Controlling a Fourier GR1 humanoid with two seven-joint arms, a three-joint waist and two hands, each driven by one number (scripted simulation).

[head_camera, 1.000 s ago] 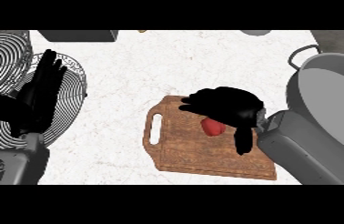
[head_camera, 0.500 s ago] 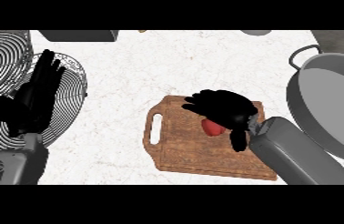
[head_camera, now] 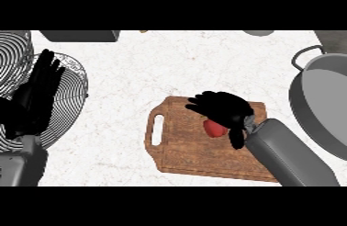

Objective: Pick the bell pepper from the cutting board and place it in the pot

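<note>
My right hand (head_camera: 224,109) lies over the wooden cutting board (head_camera: 196,147), black fingers stretched out above the bell pepper (head_camera: 214,128), a smooth glossy red lump that shows only under my palm at about five o'clock of the hand. The pepper sits near the middle of the board. The board is a brown, grained slab with rounded corners and a slotted handle at its nine o'clock edge, resting on a pale speckled stone-like counter (head_camera: 169,64). At three o'clock, well apart from the board, stands the pot (head_camera: 322,105), round, dull grey metal, with a loop handle at its twelve o'clock rim. My left hand (head_camera: 34,98) rests open at nine o'clock, fingers straight up, over a round wire rack (head_camera: 71,94).
</note>
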